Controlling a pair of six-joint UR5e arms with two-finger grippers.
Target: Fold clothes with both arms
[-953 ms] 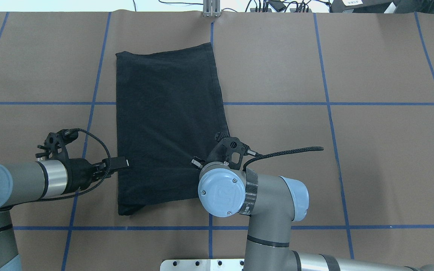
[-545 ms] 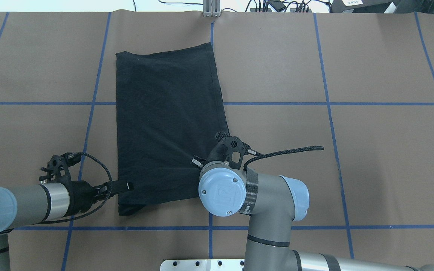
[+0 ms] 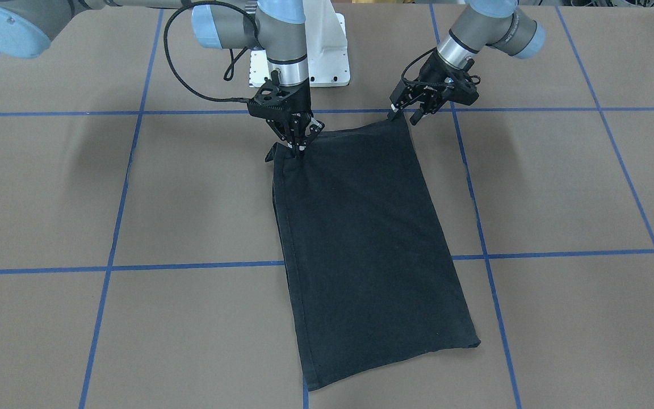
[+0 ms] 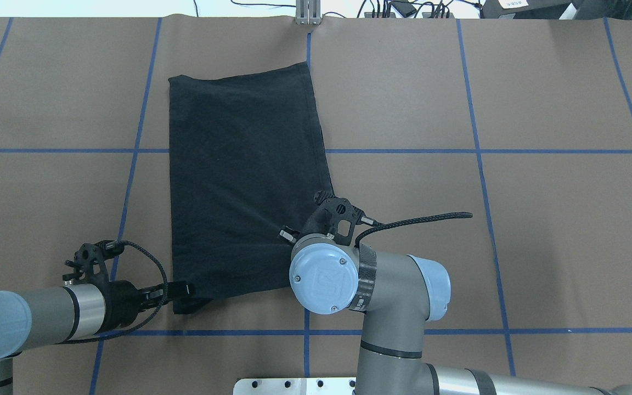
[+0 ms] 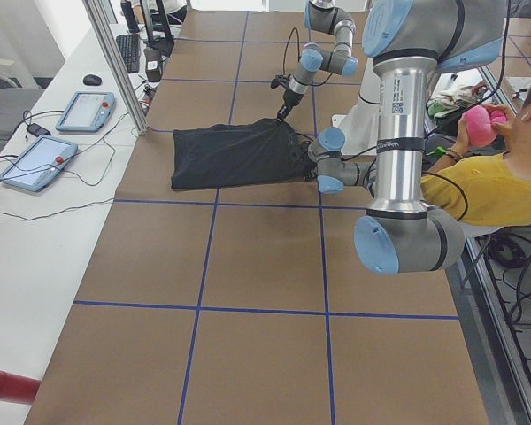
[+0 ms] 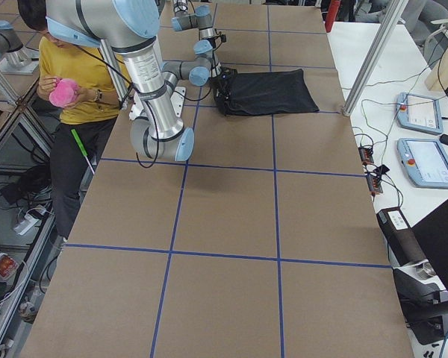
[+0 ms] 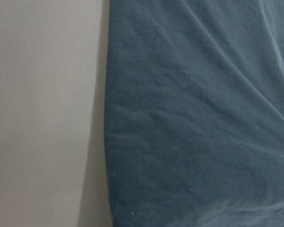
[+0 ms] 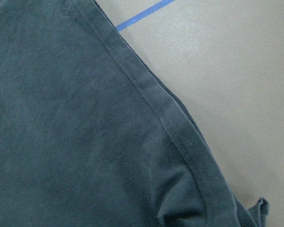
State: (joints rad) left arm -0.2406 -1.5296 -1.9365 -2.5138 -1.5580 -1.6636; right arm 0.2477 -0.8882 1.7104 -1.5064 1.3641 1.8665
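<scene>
The black T-shirt [image 4: 239, 181] lies folded into a long strip on the brown table, print hidden; it also shows in the front view [image 3: 361, 244]. My left gripper [image 4: 181, 289] lies low at the strip's near left corner, jaws apart around the corner in the front view [image 3: 403, 115]. My right gripper [image 3: 300, 149] points down on the near right corner, shut on the hem, with a small flap raised beside it. In the overhead view my right wrist hides it. The left wrist view shows the cloth edge [image 7: 203, 118], the right wrist view the hem [image 8: 170, 118].
The white mount base [image 3: 315, 62] stands behind the shirt's near end. Blue tape lines [image 4: 404, 151] cross the table. A metal post [image 4: 308, 13] stands at the far edge. A person in yellow [image 5: 496, 177] sits beside the robot. Tablets [image 5: 35, 159] lie on the white side bench.
My left gripper has slid along the shirt's left edge toward the robot, down to the near left corner. The shirt and my right arm have stayed still.
</scene>
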